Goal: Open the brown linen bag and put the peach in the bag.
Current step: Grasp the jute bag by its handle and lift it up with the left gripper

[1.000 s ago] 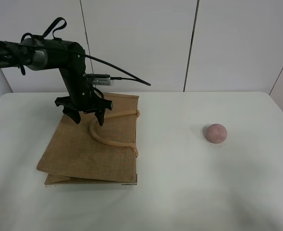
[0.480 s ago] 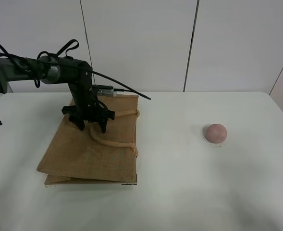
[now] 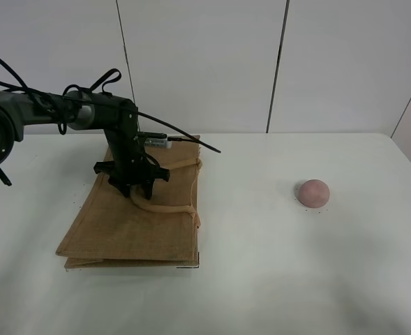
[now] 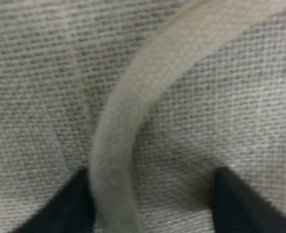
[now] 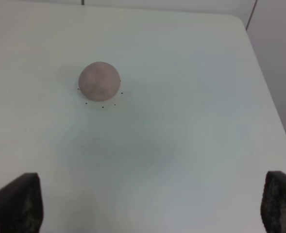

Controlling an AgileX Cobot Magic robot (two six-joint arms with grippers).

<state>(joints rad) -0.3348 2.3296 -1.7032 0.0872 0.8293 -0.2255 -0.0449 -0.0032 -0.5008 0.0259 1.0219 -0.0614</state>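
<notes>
The brown linen bag lies flat on the left of the white table, its beige loop handles curling over its top face. My left gripper is open and pressed down onto the bag at the handle. In the left wrist view the handle runs over the coarse weave, with one dark fingertip against it and the other fingertip apart from it. The peach sits alone on the right of the table and also shows in the right wrist view. My right gripper is open above the table, short of the peach.
The white table stretches from the bag to the peach. A white panelled wall stands behind the table. The left arm's black cable arcs over the bag's far edge.
My left gripper has come down and slightly right onto the bag at the handle. The bag, the peach and the right arm have not moved.
</notes>
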